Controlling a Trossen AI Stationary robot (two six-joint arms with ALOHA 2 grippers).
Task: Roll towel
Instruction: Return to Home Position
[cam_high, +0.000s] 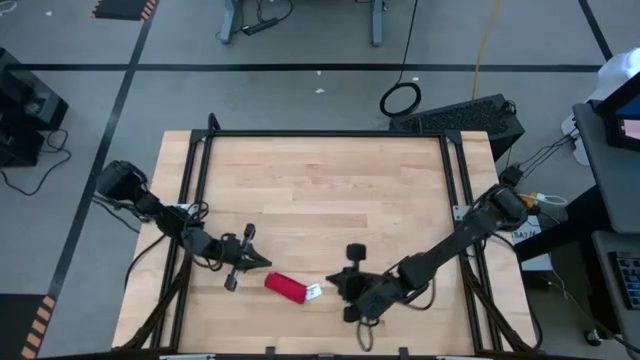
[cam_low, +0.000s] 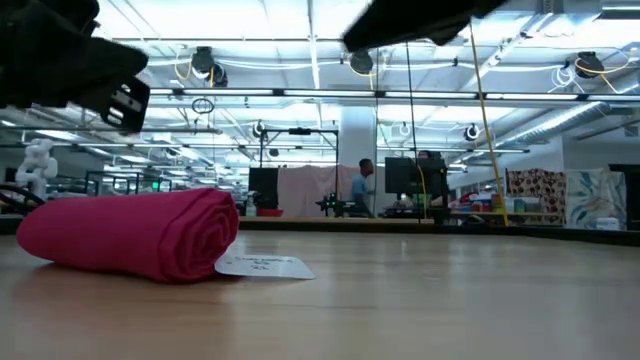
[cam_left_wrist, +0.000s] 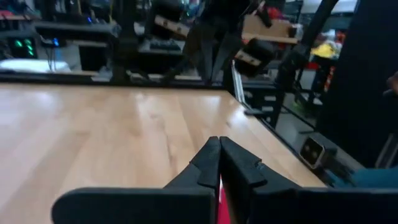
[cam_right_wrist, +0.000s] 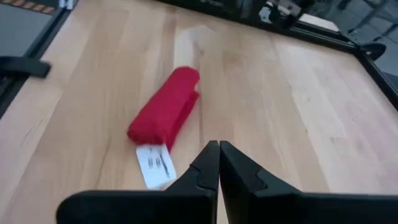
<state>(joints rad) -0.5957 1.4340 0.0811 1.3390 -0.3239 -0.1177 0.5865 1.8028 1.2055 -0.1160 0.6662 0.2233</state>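
Observation:
The red towel (cam_high: 285, 288) lies rolled into a short cylinder on the wooden table near its front edge, resting on its side. In the low view the towel (cam_low: 130, 235) shows its spiral end. Its white tag (cam_right_wrist: 154, 165) lies flat on the table at the roll's right end. My left gripper (cam_high: 266, 263) is shut just left of the roll, pointing level past it; only a red sliver (cam_left_wrist: 221, 202) shows under its fingers. My right gripper (cam_right_wrist: 219, 146) is shut and raised above the table to the roll's right, slanting down toward the towel (cam_right_wrist: 165, 109).
Bare wood (cam_high: 330, 190) stretches from the roll to the far edge. Black frame rails (cam_high: 200, 170) run along the table's sides and back. Beyond the table, a person (cam_low: 366, 185) stands far off in the room.

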